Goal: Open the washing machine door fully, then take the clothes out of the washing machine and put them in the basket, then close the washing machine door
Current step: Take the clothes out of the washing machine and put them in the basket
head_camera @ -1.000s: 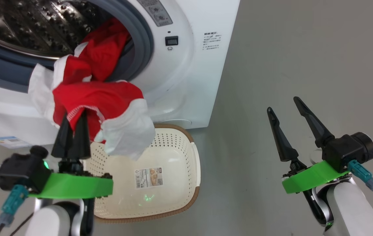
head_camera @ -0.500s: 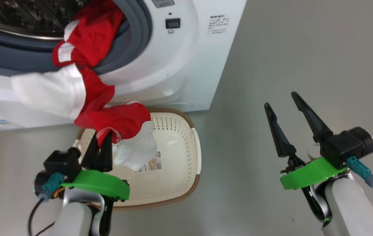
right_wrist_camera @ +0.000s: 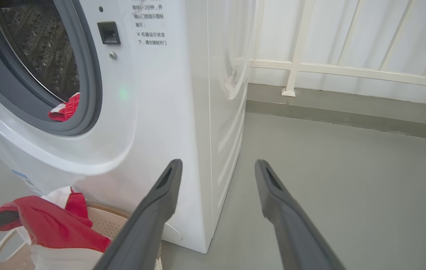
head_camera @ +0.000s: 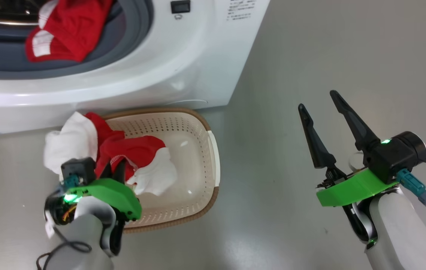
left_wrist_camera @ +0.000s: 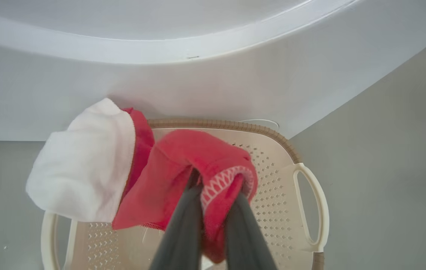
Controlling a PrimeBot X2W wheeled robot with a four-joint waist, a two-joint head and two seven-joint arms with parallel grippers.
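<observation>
The clothes [head_camera: 138,148] have come down into the basket [head_camera: 214,157], partly overhanging.

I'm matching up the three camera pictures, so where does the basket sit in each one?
Head view: the basket, lower centre-left.
Left wrist view: across the bottom, beneath the red clothes.
Right wrist view: bottom left corner.
Shared landmark: the washing machine's white front, just behind it.

Clothes [head_camera: 138,150] held over the basket [head_camera: 213,157]
The left gripper [head_camera: 117,169] pinches the red-and-white clothes above the basket's left side; the right gripper [head_camera: 317,99], fingers spread, stands well to the basket's right.
</observation>
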